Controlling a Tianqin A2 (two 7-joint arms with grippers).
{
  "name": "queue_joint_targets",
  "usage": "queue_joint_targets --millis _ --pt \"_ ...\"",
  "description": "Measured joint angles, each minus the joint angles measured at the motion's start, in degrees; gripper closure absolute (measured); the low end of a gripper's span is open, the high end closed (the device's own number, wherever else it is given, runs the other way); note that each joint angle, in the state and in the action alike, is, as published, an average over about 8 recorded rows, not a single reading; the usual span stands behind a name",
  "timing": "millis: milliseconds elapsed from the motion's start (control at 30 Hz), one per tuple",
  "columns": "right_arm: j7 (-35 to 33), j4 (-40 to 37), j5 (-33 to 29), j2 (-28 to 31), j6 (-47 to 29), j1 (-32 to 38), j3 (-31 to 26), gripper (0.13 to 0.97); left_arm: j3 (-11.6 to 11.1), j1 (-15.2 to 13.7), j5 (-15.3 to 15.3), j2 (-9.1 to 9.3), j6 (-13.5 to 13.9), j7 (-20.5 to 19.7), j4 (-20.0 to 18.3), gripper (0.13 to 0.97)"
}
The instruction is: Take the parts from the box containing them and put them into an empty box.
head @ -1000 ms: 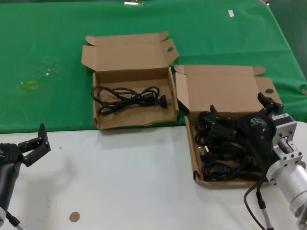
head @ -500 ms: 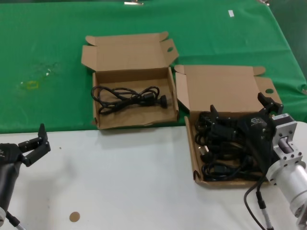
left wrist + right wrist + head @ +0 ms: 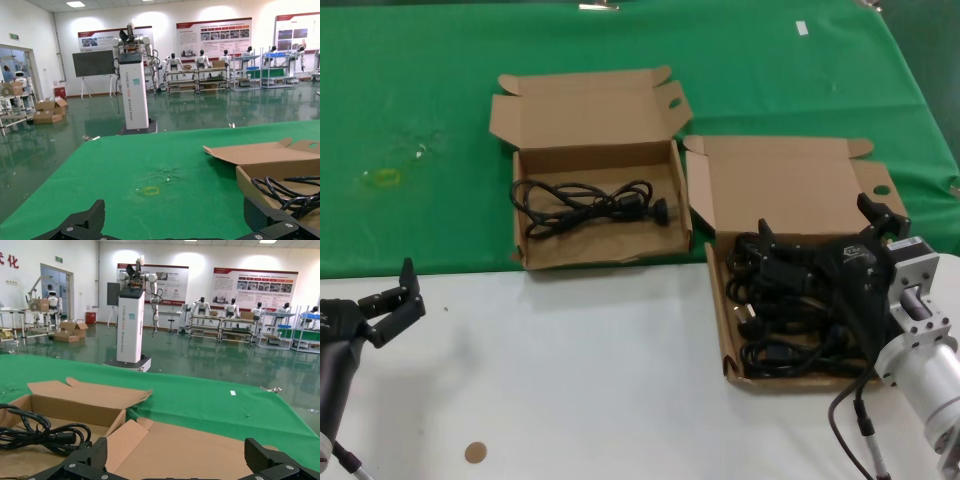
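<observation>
Right claw (image 3: 820,243) hangs spread wide, holding nothing, right over the pile of black cables (image 3: 790,310) in the near box (image 3: 730,330). So it's the pick-up step: drop, clamp one. The far box (image 3: 600,215) has one cable (image 3: 590,203) already. Left claw (image 3: 395,300) idles open at the tabletop (image 3: 570,380) edge.

You get bright, even overhead light from the ceiling panels (image 3: 76,4); the hall floor (image 3: 210,362) shows glare. Shadows on the desk (image 3: 570,360) are soft. Far posters look slightly blurred.
</observation>
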Motion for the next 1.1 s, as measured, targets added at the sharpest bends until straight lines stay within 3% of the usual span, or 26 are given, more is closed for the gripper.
queue_joint_targets --millis 1100 --pt "0.0 0.0 0.0 0.0 0.0 0.0 0.0 0.129 0.0 0.0 0.0 0.0 0.0 -0.02 0.0 0.132"
